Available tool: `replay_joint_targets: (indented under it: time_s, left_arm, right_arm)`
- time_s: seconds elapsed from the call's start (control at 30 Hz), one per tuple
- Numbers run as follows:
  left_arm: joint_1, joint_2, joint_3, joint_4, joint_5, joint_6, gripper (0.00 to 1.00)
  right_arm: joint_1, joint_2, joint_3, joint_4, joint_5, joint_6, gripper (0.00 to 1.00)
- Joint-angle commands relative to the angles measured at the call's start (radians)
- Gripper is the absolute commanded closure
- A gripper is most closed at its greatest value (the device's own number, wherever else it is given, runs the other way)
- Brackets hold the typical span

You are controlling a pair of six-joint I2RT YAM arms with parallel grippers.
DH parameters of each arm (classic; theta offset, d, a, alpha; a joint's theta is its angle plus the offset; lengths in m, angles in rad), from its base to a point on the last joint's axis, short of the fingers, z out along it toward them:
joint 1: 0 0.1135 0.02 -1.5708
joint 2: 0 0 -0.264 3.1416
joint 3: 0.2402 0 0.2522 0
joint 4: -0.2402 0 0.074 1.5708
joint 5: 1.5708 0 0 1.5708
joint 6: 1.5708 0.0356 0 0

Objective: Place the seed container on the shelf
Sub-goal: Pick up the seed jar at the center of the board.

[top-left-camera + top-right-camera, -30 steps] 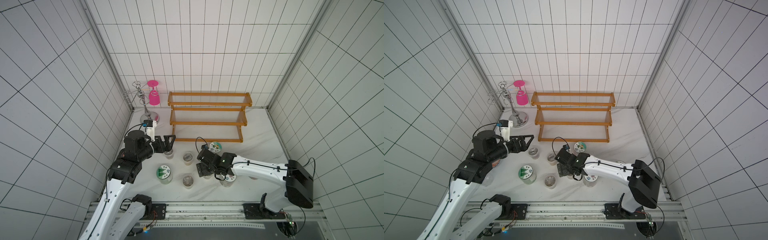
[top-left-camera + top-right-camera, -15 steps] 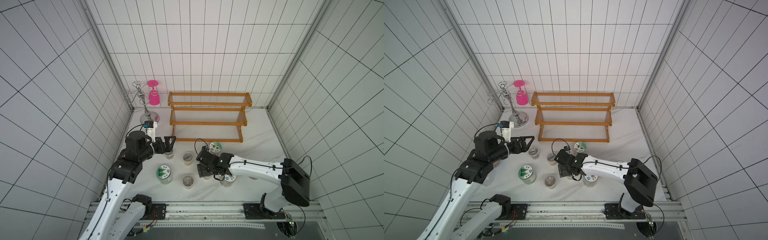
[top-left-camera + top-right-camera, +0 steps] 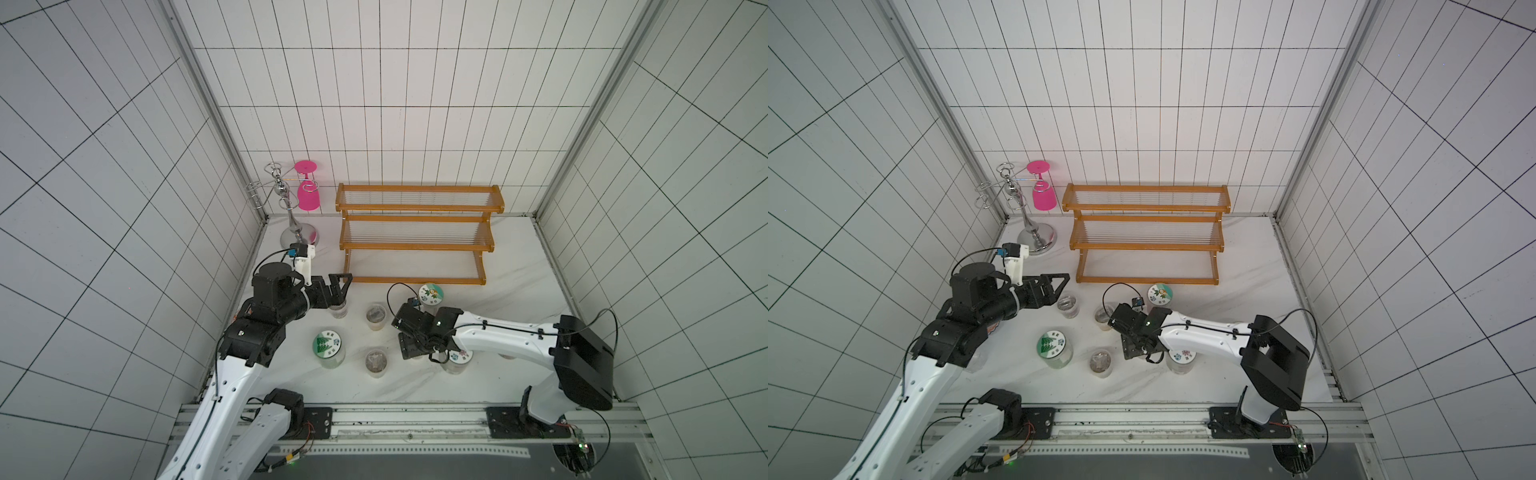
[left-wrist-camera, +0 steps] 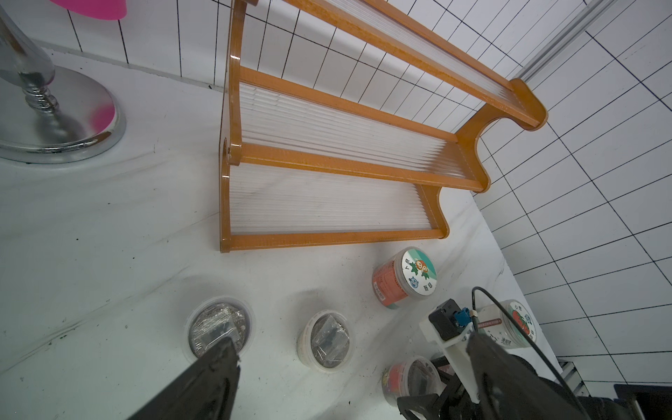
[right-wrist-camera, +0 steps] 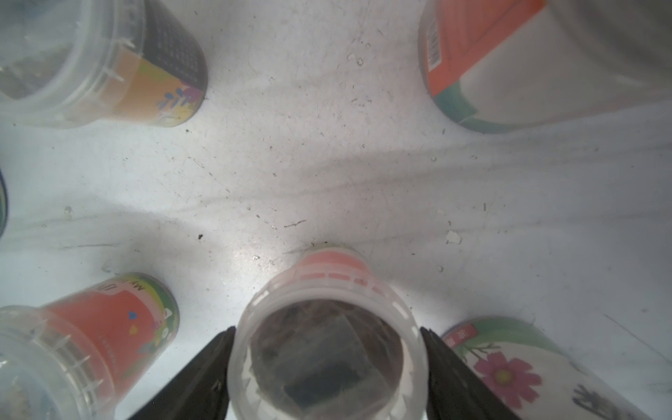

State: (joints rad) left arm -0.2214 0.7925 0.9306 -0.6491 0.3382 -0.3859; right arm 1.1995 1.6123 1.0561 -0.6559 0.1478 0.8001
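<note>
On the counter [image 3: 519, 291] in front of the empty shelf [image 3: 415, 246], the seed container [image 5: 323, 363] stood among other tubs [image 3: 376, 318], right fingers [image 5: 203, 371] hugging its lid rim, though I couldn't tell if they were squeezing. Left fingers [image 4: 218, 371] hung wide open. Grasp step, I'd say; next up needed a firm pinch and a straight lift. Something dark sat inside, too blurry to name.

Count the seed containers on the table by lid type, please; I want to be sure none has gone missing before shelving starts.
Clear-lid tubs: 4
Printed-lid jars: 4
Total: 8
</note>
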Motion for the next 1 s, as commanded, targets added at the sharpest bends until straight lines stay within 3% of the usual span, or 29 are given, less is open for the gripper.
replay_joint_targets:
  time_s: [0.0, 0.13, 0.37, 0.47, 0.67, 0.8, 0.97]
  left_arm:
    - [-0.001, 0.000, -0.006, 0.009, 0.008, -0.002, 0.01]
    - [-0.001, -0.002, -0.004, 0.010, 0.014, 0.000, 0.01]
    - [-0.022, -0.012, -0.002, 0.030, 0.046, 0.021, 0.01]
    - [-0.101, -0.019, -0.001, 0.065, -0.002, 0.045, 0.01]
    - [-0.356, -0.003, -0.023, 0.188, -0.131, 0.145, 0.01]
    - [-0.464, -0.006, -0.103, 0.394, -0.106, 0.213, 0.01]
    - [-0.514, 0.031, -0.193, 0.654, -0.025, 0.275, 0.02]
  right_arm:
    - [0.008, 0.020, 0.012, -0.024, -0.016, -0.013, 0.29]
    - [0.008, 0.002, 0.026, -0.034, -0.024, -0.029, 0.38]
    - [0.000, -0.092, 0.117, -0.184, 0.013, -0.075, 0.41]
    - [-0.017, -0.133, 0.177, -0.274, 0.012, -0.101, 0.42]
    - [-0.089, -0.194, 0.357, -0.497, 0.002, -0.184, 0.43]
    - [-0.146, -0.215, 0.497, -0.626, -0.006, -0.248, 0.43]
    - [-0.207, -0.216, 0.639, -0.730, -0.052, -0.317, 0.43]
